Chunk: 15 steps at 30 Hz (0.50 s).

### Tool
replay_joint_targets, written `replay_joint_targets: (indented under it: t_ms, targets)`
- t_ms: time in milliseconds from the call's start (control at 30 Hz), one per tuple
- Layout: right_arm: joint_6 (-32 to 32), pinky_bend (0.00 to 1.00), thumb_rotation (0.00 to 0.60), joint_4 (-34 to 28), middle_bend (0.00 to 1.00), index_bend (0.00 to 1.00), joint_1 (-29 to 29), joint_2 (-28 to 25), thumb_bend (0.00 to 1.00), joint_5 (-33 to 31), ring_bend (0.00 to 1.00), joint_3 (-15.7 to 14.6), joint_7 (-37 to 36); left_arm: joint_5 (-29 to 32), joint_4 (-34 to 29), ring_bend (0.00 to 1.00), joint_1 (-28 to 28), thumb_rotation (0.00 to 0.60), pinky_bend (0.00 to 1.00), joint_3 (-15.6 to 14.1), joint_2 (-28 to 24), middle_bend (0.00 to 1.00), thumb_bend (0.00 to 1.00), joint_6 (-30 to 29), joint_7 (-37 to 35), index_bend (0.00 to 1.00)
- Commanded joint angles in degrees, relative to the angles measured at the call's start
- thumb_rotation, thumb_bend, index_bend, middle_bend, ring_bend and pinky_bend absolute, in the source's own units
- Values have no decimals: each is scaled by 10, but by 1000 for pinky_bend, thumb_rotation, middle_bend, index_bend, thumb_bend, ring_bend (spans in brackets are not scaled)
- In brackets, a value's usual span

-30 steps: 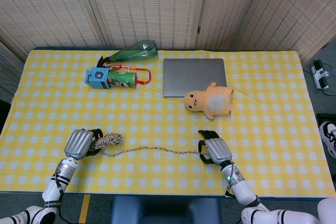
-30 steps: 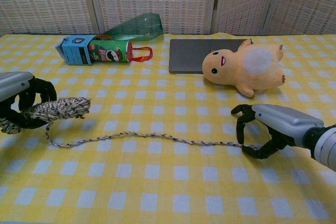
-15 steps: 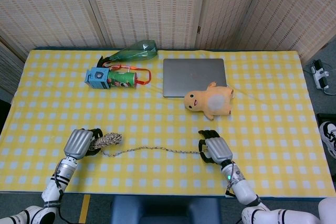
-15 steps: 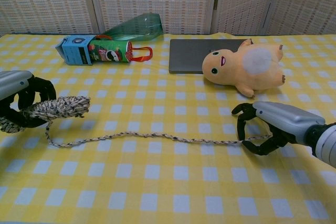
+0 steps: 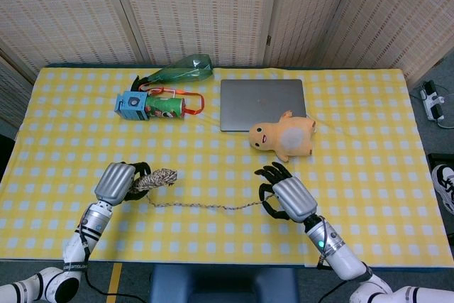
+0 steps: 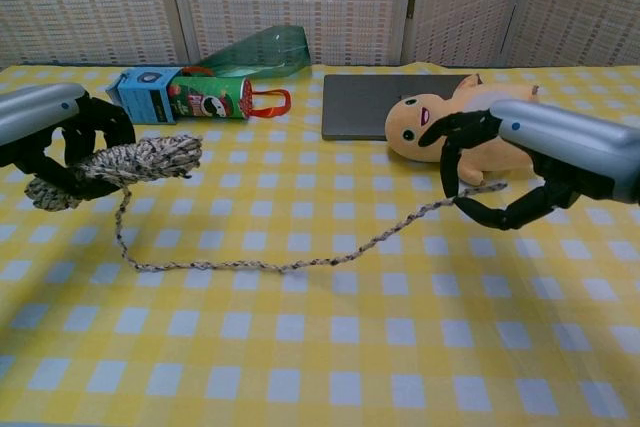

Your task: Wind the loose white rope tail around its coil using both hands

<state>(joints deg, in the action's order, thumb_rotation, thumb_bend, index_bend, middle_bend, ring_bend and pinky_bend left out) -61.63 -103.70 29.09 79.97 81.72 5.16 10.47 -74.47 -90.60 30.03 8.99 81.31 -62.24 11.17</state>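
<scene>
My left hand [image 6: 50,132] grips the coil [image 6: 140,159] at frame left, its axis pointing right. My right hand [image 6: 520,172] pinches the tail [image 6: 300,265] end — slack sags between.

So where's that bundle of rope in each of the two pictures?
Head view: the rope coil sits lower left, held by the left hand.
Chest view: the coil is at the left edge, mid-height, raised off the cloth.
Shared landmark: the yellow plush toy.

Left robot hand [image 5: 119,182] and right robot hand [image 5: 286,197]: silver-grey shell backs, black fingers. Wrists were white segments with black bands; a small green light showed on the right forearm.
</scene>
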Motion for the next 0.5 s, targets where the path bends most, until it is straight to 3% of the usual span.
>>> replay_joint_targets:
  t_ms: [33,300,500]
  targets:
    - [-4,49,600,-51,203,644,27,-31,554,27,118,33,-12,30,-40,644,25,600,582,20,-7,738,657,29,16,654]
    - [12,46,600,-81,203,655,98,-19,554,-33,116,130,36,73,-124,645,69,600,591,49,-20,737,657,95,-24,654]
    - [19,46,600,-68,203,655,148,9,553,-103,116,176,90,64,-146,645,85,600,591,48,-2,737,657,89,-25,654]
